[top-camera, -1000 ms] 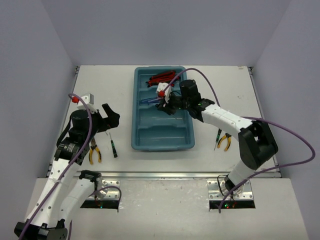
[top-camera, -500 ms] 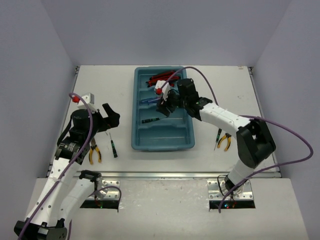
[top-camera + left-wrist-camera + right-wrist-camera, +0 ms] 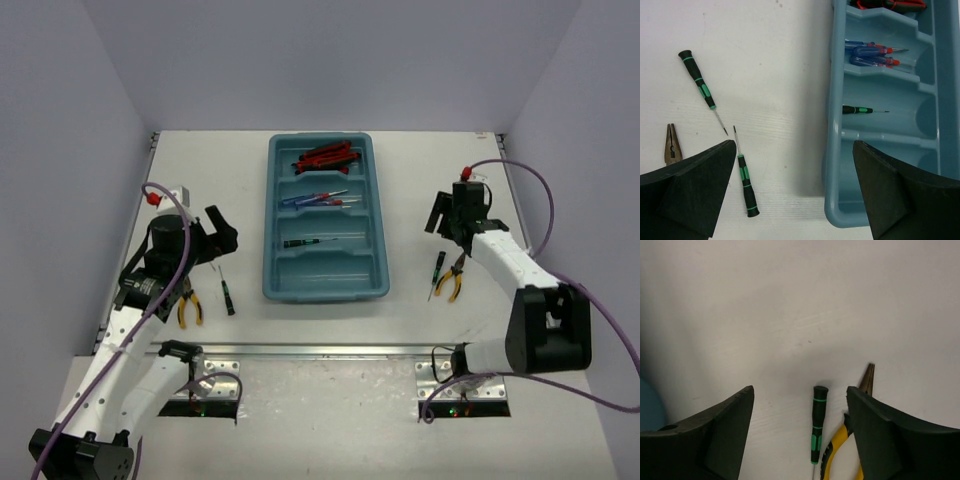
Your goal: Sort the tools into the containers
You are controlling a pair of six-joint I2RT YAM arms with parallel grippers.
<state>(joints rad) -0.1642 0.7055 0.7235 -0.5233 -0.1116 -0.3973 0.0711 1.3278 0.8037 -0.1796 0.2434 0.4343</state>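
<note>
Right gripper point(image 3: 799, 389) hovers over a screwdriver point(image 3: 816, 426) and pliers point(image 3: 868, 379) beside the tray point(image 3: 327, 292), jaws wide, empty. Left gripper point(image 3: 794, 144) jaws wide, empty, above two screwdrivers point(image 3: 745, 183) on the surface point(image 3: 775, 60).

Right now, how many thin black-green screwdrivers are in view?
4 screwdrivers. Two lie on the table left of the tray; one in the tray's third compartment from the far end; one right of the tray beside yellow-handled pliers. Others may be hidden.
</note>
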